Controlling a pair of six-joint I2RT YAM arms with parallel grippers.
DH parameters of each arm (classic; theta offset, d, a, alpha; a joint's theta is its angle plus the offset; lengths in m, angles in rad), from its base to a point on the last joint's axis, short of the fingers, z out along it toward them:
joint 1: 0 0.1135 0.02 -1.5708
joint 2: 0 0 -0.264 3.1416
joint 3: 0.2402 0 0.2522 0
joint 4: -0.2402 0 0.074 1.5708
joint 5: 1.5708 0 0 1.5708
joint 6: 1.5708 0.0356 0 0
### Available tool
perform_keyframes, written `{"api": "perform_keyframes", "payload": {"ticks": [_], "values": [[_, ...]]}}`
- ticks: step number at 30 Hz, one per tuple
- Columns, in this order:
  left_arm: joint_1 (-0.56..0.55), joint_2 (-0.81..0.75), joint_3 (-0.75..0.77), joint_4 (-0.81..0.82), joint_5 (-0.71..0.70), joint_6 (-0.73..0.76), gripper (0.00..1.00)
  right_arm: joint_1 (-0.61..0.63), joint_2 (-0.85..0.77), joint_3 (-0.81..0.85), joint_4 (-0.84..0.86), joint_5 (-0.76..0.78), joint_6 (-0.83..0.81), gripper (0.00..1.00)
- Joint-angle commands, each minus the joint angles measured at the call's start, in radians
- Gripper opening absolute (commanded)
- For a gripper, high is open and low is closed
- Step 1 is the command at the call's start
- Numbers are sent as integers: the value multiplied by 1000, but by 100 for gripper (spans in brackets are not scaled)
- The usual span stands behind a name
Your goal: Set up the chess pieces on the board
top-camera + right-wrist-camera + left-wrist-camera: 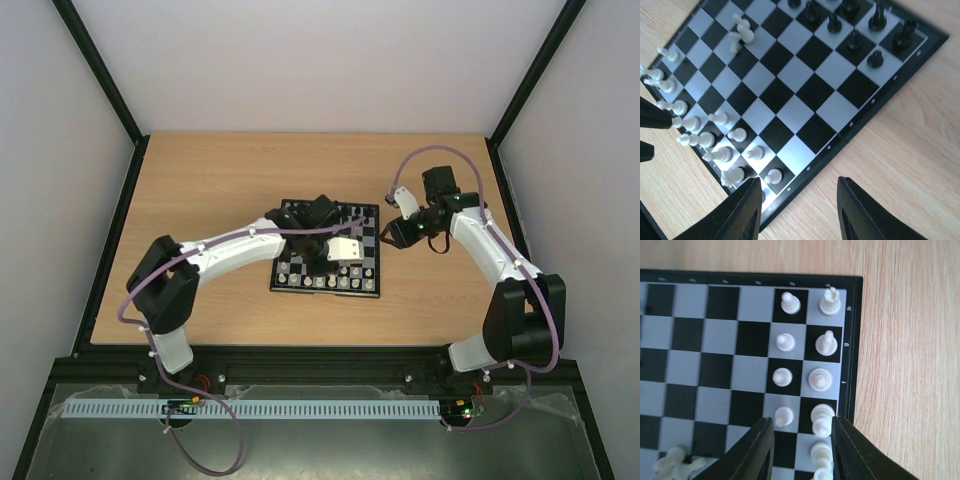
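- Board [805, 85] lies flat in the middle of the wooden table [200, 190], with both arms reaching toward it.
- White pieces [820, 380] stand in two rows along one edge of the board, one to a square (upright and tidy in the left wrist view).
- Black pieces [855, 40] stand along the opposite edge, in two rows as far as the right wrist view shows.
- A few stray white pieces [740, 31] sit bunched together out on the open squares, apart from the rows; I cannot tell whether they stand or lie.
- Left gripper [801, 425] hangs over the white end of the board with its fingers spread. Two white edge-row pieces sit between the fingers, which are not closed on either.
- Right gripper [799, 182] hovers at the board's side edge near the white corner. Its fingers are spread wide, with only the board's rim and bare table between them.
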Motion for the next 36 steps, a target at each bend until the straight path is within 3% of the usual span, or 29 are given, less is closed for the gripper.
{"api": "perform_keyframes", "payload": {"ticks": [1, 11, 20, 28, 36], "values": [[74, -95, 37, -40, 58, -52, 36, -2, -4, 91, -77, -44, -23, 41], [370, -188, -100, 112, 173, -385, 38, 43, 90, 273, -136, -11, -52, 35], [481, -226, -185, 157, 217, -436, 38, 258, 236, 391, -143, 93, -122, 32], [584, -329, -304, 181, 234, -488, 56, 377, 454, 540, -122, 112, -109, 29], [690, -404, -386, 196, 287, -534, 60, 430, 643, 679, -114, 171, -60, 31]]}}
